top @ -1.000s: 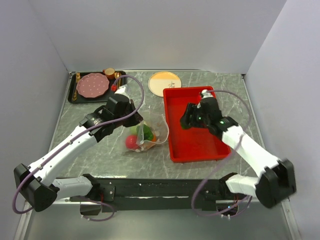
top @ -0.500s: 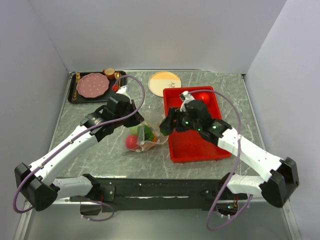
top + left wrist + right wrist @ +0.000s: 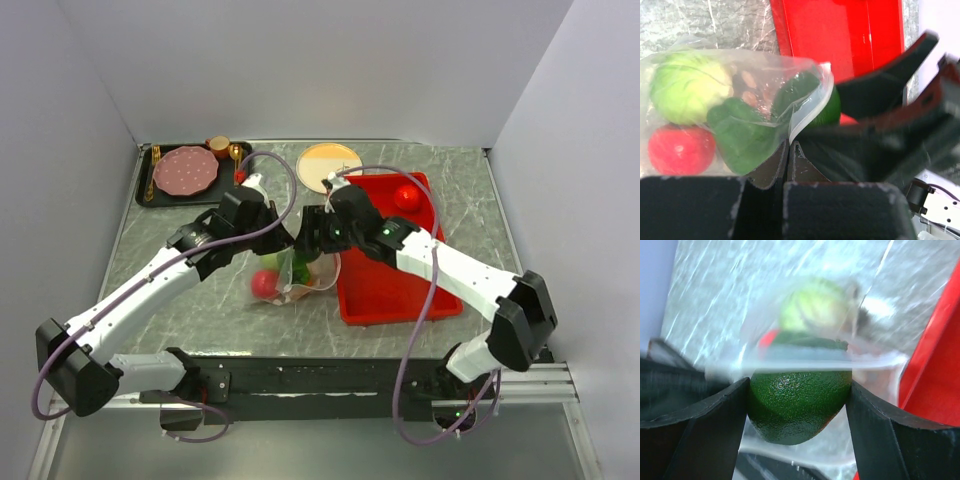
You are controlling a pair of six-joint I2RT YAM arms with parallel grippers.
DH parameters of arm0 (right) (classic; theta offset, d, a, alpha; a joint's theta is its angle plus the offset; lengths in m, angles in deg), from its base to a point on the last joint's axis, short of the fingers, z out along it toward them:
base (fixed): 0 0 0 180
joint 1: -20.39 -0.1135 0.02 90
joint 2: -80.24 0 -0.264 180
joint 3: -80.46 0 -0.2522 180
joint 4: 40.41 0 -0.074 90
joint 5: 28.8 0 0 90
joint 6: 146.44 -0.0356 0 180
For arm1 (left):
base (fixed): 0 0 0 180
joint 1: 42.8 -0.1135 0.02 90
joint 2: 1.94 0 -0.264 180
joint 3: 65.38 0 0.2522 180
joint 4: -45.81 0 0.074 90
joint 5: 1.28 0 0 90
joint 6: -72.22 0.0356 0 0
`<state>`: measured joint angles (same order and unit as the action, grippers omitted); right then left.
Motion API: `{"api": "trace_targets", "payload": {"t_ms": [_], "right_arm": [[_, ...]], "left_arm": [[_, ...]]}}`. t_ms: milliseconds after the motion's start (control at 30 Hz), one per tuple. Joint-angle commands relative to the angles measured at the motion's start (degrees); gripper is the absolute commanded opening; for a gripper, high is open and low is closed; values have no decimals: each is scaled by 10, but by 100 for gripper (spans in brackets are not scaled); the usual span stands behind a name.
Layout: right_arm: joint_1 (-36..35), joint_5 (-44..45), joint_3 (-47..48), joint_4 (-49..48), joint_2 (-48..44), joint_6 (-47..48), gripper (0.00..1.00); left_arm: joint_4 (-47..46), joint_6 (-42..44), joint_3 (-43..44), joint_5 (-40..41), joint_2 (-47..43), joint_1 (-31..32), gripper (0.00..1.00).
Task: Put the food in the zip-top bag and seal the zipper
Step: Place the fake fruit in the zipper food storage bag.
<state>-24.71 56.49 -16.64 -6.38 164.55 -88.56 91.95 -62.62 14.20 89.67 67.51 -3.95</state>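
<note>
My right gripper (image 3: pixel 798 410) grips a dark green toy fruit (image 3: pixel 800 397) at the mouth of the zip-top bag (image 3: pixel 760 70). My left gripper (image 3: pixel 789 150) is pinched closed on the bag by its zipper (image 3: pixel 807 107). The bag lies on the surface (image 3: pixel 200 300) just beside the red tray (image 3: pixel 385 290), with a light green cabbage (image 3: pixel 687 87) and a red tomato (image 3: pixel 680 150) inside; one red fruit (image 3: pixel 405 196) sits in the tray's far corner

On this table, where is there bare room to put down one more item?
Bare: the table strip between the zip-top bag and the near edge, and the back right corner beside the red tray. Crowded: the middle, where the left gripper and right gripper, holding a green fruit, meet at the bag, and the black tray at back left.
</note>
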Motion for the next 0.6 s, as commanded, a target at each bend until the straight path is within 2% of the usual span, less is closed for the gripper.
{"api": "trace_targets", "payload": {"t_ms": [0,133,167,233,267,333,367,433,567], "right_arm": [[2,73,58,8,36,-17,44],[-4,108,74,22,71,-32,54],[-3,120,77,33,74,-32,62],[-6,120,69,32,68,-27,65],[-6,125,64,30,63,-23,73],[-6,139,50,29,41,-19,83],[-5,152,46,31,33,-13,94],[-4,157,40,35,12,-5,99],[-5,164,38,62,-13,10,100]], "left_arm": [[-10,9,11,-11,-21,1,1],[-6,14,24,-11,-24,1,1],[-1,15,25,-11,-26,1,1],[5,13,32,6,-29,1,1],[8,11,33,14,-32,1,1],[3,10,34,15,-42,1,1],[3,8,36,21,-45,1,1],[8,7,46,27,-48,1,1],[12,4,52,44,-52,1,1]]}}
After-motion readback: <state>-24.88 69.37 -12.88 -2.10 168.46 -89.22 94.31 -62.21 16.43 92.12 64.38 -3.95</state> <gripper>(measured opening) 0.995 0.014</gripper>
